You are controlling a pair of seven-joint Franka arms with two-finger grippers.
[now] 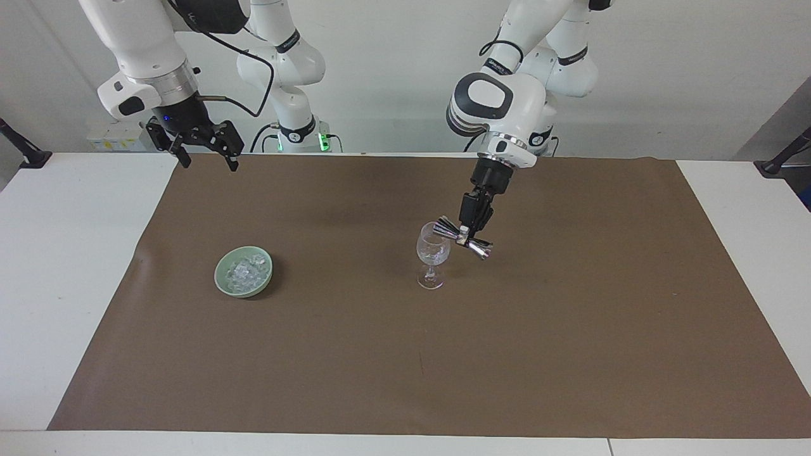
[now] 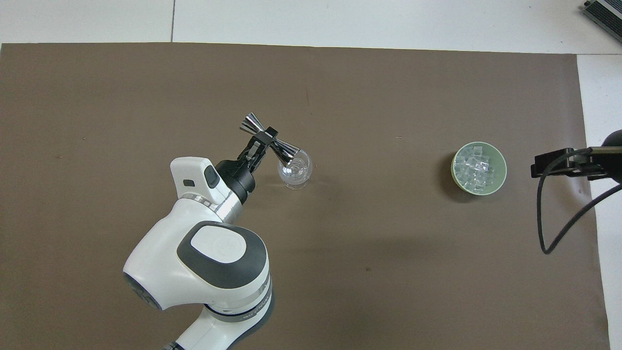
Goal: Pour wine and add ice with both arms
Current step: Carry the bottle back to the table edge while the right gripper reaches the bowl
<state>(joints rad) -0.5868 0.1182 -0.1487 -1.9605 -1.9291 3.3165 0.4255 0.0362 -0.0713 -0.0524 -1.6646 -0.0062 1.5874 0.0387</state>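
A clear stemmed glass [image 1: 433, 254] [image 2: 294, 171] stands upright on the brown mat. My left gripper [image 1: 467, 235] [image 2: 268, 136] is shut on the waist of a shiny metal double-cone jigger [image 1: 463, 239] [image 2: 270, 138]. The jigger lies tipped on its side, one cone's mouth at the glass's rim. No wine shows. Ice [image 1: 244, 271] [image 2: 478, 168], small clear chunks, fills a pale green bowl [image 1: 223, 280] [image 2: 456, 176] toward the right arm's end. My right gripper [image 1: 206, 158] waits open in the air over the mat's corner by its base, well apart from the bowl.
The brown mat [image 1: 570, 329] [image 2: 388, 272] covers most of the white table [image 1: 57, 266]. A black cable [image 2: 559, 228] hangs from the right arm. Black clamps [image 1: 782, 158] sit at the table's corners nearest the robots.
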